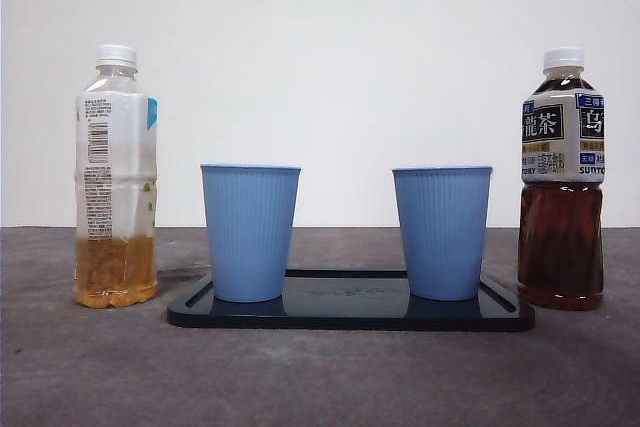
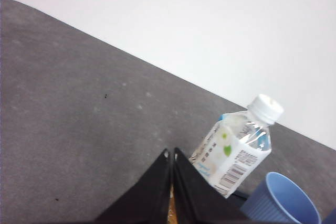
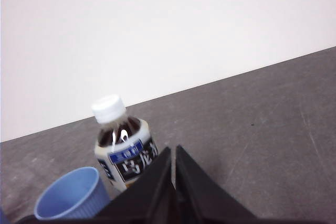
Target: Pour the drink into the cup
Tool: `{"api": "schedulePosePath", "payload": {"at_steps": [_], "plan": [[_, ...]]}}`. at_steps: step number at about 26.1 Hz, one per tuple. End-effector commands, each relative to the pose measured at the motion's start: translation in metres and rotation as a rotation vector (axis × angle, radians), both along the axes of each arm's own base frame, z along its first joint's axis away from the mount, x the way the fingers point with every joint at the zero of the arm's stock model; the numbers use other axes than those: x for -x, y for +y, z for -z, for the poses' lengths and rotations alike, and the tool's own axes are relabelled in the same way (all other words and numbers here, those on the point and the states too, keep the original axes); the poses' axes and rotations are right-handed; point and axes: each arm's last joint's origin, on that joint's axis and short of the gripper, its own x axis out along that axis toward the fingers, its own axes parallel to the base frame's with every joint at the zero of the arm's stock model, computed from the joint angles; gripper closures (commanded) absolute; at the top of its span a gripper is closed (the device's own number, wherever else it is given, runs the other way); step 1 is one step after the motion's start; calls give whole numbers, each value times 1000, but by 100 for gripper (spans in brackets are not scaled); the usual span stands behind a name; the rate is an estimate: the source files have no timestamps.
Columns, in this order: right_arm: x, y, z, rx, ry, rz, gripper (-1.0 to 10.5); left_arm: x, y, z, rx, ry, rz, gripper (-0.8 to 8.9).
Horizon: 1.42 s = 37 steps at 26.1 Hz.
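Left gripper (image 2: 172,156) is hovering above the grey table (image 2: 79,103), jaws pressed together. A clear bottle (image 2: 233,153) with white cap (image 2: 265,108) is standing just beyond them, a blue cup (image 2: 281,203) sitting beside it before a white wall (image 2: 210,24).

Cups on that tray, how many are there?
2. One blue cup stands on the tray at its end nearer the pale bottle; the other cup stands at the end nearer the dark bottle. None seems hidden.
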Motion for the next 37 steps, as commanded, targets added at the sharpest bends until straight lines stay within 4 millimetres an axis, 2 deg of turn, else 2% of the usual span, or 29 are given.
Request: {"api": "schedulePosePath", "payload": {"at_steps": [1,6,11,18,24,26,29,30,37], "plan": [[5,0,-19,17,-16,1,936,3,0,-19,-61,0,24,804],[10,1,-46,104,44,-43,936,1,-2,-38,-135,82,105,804],[7,4,-62,190,215,-155,936,-6,-6,-48,-186,196,268,804],[7,8,-69,242,388,-331,936,-12,-11,-51,-200,310,465,804],[9,9,-66,233,440,-363,936,-10,-13,-48,-231,331,518,801],[9,9,-66,233,439,-362,906,-10,-13,-48,-231,330,519,704],[9,8,-66,231,442,-352,542,-10,-13,-48,-231,330,519,417],[9,8,-66,230,443,-347,500,-10,-13,-48,-231,330,518,363],[7,8,-64,181,458,-338,498,-11,-13,-49,-234,318,517,342]]}}
